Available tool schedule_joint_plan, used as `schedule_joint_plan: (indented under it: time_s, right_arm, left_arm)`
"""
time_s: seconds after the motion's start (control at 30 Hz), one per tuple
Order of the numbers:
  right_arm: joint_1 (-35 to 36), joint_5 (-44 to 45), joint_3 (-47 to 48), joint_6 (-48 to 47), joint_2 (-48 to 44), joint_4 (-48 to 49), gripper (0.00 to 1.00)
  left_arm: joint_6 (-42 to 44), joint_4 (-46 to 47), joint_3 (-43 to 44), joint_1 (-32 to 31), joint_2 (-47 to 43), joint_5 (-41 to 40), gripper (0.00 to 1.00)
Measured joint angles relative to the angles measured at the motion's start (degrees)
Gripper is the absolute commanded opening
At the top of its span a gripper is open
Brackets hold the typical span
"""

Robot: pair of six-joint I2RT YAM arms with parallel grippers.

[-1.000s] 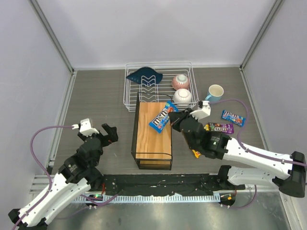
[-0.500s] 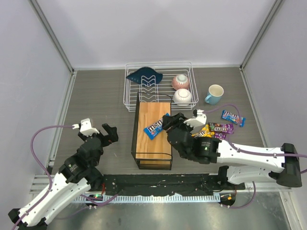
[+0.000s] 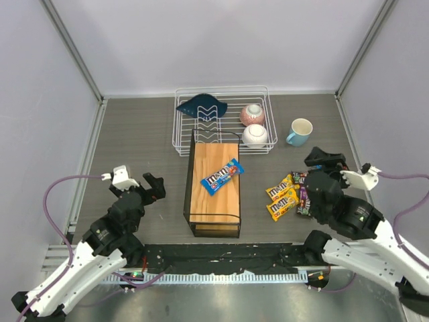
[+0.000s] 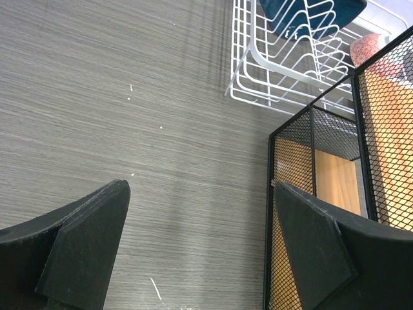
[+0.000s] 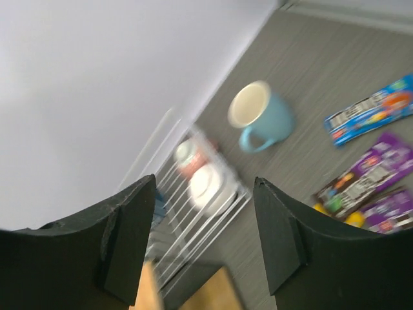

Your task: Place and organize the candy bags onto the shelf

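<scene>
Grey wood-grain table (image 3: 134, 134) and pale walls (image 3: 214, 47) fill the overhead view. The left claw (image 3: 153, 184) hangs wide with nothing in it, and the shelf (image 3: 211, 201) stands just to its right. One blue candy bag (image 3: 222, 176) lies slantwise on the shelf's wooden top. Well right of the shelf, the right claw (image 3: 324, 161) is spread and empty. Two yellow bags (image 3: 280, 186) and the purple bags (image 3: 302, 200) lie on the table just to its left. A mug (image 3: 300, 131) stands beyond this claw, and a wire rack (image 3: 221, 88) with bowls (image 3: 255, 135) stands beyond the shelf.

From the left wrist, both fingers (image 4: 84, 252) sit far apart over bare table. The shelf's black mesh end is just right of them, and the wire rack lies ahead.

The right wrist view is blurred. Its fingers (image 5: 126, 239) stand apart with nothing between them. The mug is ahead, a second blue bag (image 5: 371, 116) lies ahead to the right, and the purple bags are nearer on that side.
</scene>
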Motion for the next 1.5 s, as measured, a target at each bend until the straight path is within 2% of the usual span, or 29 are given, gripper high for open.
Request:
schedule_joint_plan:
  time_s: [0.13,0.3,0.4,0.63,0.73,0.97,1.17,1.5]
  right_arm:
    - [-15.0,-4.1,0.3,-5.6,1.5,-2.7,0.80]
    - [-26.1,-10.2,0.8,-10.0,10.8,-3.3,0.85]
    - [-33.4,-14.7,-0.3,-12.7,12.7,-1.6,0.85]
    - [-60.8,-36.8,-6.9,-20.5,14.5,10.4,0.83]
    - [-69.3,-47.6,-9.9,-21.7,18.3,15.1,0.81]
    - [-76.2,-63.8,-12.3,-21.7,28.5,24.2,0.77]
    - [-77.8,-69.3,-12.4,-20.9,34.2,29.9,0.75]
    - [-80.1,-71.7,-14.0,-20.4,41.0,35.3,0.62]
  left_arm:
    - [0.0,0.1,0.0,0.0,0.5,0.2,1.00]
    - [0.0,0.2,0.0,0.0,0.8,0.5,1.00]
    - [0.0,0.2,0.0,0.0,0.8,0.5,1.00]
    - [0.0,0.3,0.0,0.0,0.5,0.7,1.00]
    - [0.0,0.3,0.0,0.0,0.4,0.9,1.00]
    - [0.0,0.4,0.0,0.0,0.4,0.9,1.00]
    - [0.0,0.4,0.0,0.0,0.4,0.9,1.00]
    - [0.0,0.4,0.0,0.0,0.3,0.9,0.99]
